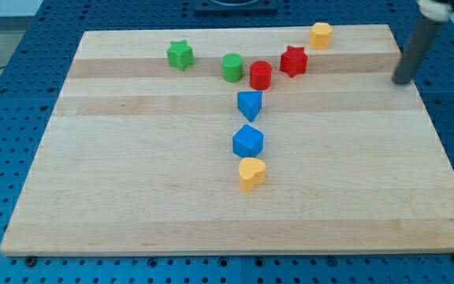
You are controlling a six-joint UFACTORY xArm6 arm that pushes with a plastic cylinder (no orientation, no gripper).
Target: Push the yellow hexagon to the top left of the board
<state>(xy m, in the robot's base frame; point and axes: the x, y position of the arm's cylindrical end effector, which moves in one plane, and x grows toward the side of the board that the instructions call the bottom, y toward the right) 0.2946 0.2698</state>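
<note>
My tip [402, 80] sits down at the right edge of the board [132, 197], a bare dark rod touching no block, with nothing pinched or pressed against it. Nearest to it, over towards the view's top, there's the yellow hexagon [320, 35], parked close to the board's top edge and right of centre, well apart from my tip. Just below and left of it comes the red star [293, 61], and right beside that the red cylinder [260, 75], the two nearly touching. Next along, the green cylinder [232, 67], close by the red one, and further left, on its own, the green star [180, 55]. Dropping down the middle now: a blue block [249, 104] of a wedge-like shape, then a blue cube-like block [247, 141], and just below it, almost touching, the yellow heart [251, 173].
</note>
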